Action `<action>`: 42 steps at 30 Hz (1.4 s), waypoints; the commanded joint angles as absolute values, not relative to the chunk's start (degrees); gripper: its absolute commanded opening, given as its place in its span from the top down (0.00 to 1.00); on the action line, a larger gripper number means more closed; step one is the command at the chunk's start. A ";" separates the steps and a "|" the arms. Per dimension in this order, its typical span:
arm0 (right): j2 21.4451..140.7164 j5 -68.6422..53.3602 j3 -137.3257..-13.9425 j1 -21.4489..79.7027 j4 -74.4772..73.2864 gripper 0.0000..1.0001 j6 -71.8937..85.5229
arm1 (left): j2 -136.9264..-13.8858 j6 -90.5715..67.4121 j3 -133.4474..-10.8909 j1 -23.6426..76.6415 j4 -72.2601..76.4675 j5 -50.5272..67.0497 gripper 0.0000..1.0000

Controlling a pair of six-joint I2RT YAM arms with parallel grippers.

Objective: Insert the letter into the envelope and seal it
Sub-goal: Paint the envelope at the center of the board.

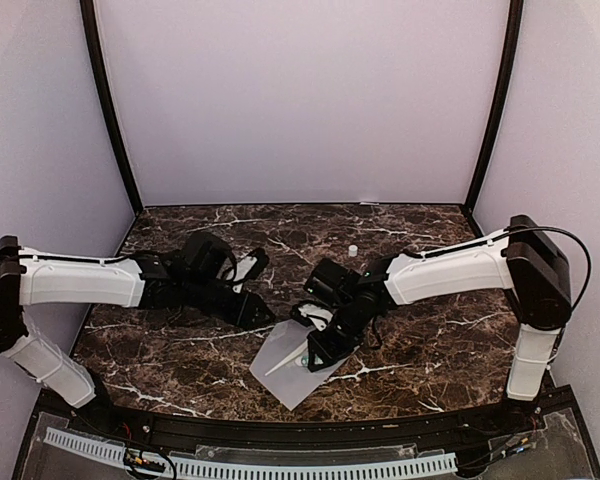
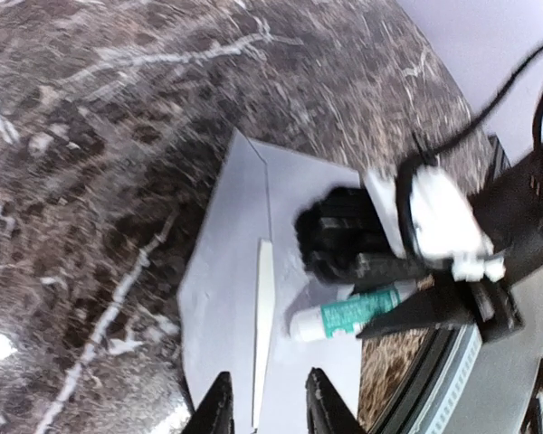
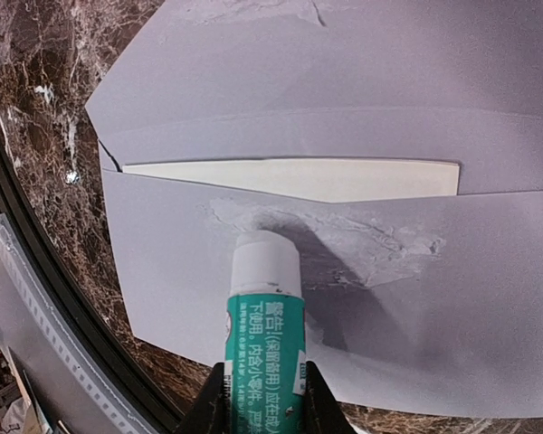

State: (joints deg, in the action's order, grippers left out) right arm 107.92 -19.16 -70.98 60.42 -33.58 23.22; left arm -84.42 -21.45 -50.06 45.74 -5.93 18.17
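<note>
The right gripper [image 3: 262,402] clamps the glue stick [image 3: 265,316] to smear the envelope [image 3: 389,81] for sealing; the letter [image 3: 299,178] sits tucked at 12 o'clock; the left gripper [image 2: 270,411] gapes empty

White arm shells [image 1: 80,282], black joints [image 1: 540,272]; left pincer [image 2: 268,387], right pincer [image 3: 264,384] black

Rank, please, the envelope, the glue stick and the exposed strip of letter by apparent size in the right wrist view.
1. envelope
2-3. glue stick and letter strip look alike; the stick's nearness inflates it.
</note>
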 commanded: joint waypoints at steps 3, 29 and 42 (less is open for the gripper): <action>108.13 -18.81 -69.58 60.93 -32.17 1.00 24.47 | -82.26 -35.22 -39.17 51.21 5.46 21.18 0.80; 108.18 -18.76 -69.44 59.40 -31.08 1.00 25.58 | -97.57 -30.95 -39.76 56.89 5.93 15.75 0.93; 108.40 -16.90 -67.87 54.52 -31.56 1.00 23.64 | -98.49 -30.18 -38.23 56.88 4.53 15.19 0.99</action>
State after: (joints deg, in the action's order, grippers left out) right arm 107.79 -20.12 -69.38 56.75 -30.30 24.45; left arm -96.42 -31.57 -40.14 56.53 9.67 17.45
